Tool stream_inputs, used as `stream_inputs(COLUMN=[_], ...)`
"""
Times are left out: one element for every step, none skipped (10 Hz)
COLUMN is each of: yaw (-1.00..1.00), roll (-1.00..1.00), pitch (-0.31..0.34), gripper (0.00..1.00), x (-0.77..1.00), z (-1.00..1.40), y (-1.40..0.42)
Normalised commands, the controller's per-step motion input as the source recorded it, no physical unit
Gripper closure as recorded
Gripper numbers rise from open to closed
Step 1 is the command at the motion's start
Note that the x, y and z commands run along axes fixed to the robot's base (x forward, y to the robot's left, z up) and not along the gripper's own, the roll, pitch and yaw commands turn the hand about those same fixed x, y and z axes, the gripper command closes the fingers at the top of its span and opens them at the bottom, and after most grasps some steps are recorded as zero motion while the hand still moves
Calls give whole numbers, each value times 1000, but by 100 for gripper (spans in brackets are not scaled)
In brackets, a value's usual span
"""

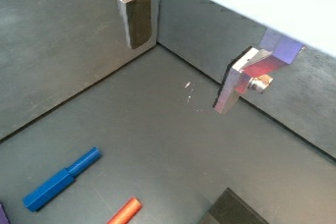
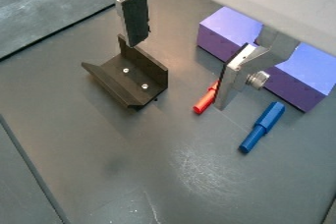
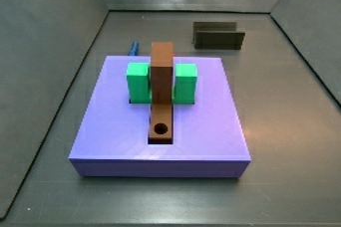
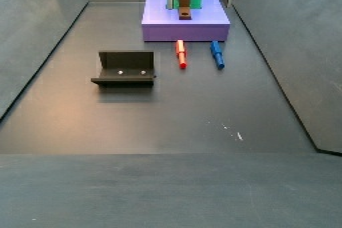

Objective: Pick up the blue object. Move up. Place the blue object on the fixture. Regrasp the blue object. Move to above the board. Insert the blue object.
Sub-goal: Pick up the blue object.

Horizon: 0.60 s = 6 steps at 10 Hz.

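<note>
Lying on the matte floor, the slim blue object (image 2: 261, 127) rests below the end effector (image 2: 184, 46) (flat silver plates apart, empty).

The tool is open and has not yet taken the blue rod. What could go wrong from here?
The open tool hangs above the floor between the fixture and the board.
1. An orange-red peg lies close beside the blue object, so the tool may catch or knock the wrong one.
2. Both pegs lie near the board's edge, so a finger might strike the board on the way down.
</note>
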Motion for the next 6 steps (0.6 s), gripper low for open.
stream_inputs(yaw=[0,0,0,0,0,0], roll=[-4,0,94,159,164,131], pitch=[0,-27,-110,-123,-100,-91], gripper=[0,0,0,0,0,0], x=[0,0,0,0,0,60], z=[0,-206,-397,-509,-543,-531], y=[-11,-469,-829,-931,-883,-837])
